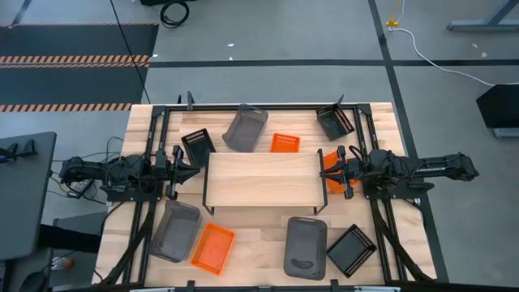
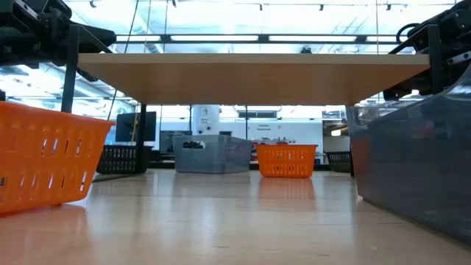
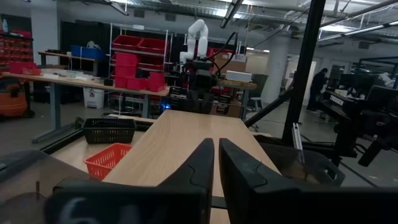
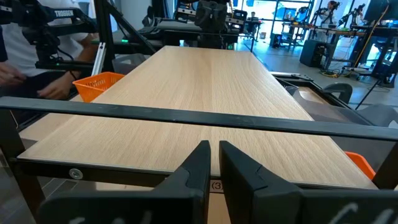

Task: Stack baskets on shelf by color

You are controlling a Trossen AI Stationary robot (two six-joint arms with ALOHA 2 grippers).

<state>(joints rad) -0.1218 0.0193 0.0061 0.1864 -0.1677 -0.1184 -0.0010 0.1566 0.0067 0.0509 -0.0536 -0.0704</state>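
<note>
Left tool (image 3: 216,163) pressed together | right tool (image 4: 214,163) likewise, seemingly | shelf (image 1: 262,178): bare smooth wooden rectangle

I see a pale wood shelf (image 1: 261,177) at frame centre — bare grain. Orange perforated baskets (image 1: 212,247) sit lower left and upper centre, solid grey ones (image 1: 306,246) lower left, upper centre and lower centre-right, black slotted ones (image 1: 351,249) toward the corners.

A robotics lab or industrial workshop. Beyond the wooden worktop (image 1: 268,231) the left wrist view shows a white robot arm (image 3: 196,34) on a far bench, racks of red storage bins (image 3: 138,62), long workbenches and exposed ceiling lighting. The high view shows grey concrete floor with striped hazard mats (image 1: 77,57) and loose cables (image 1: 172,12). A person (image 3: 319,84) stands far off among equipment.
</note>
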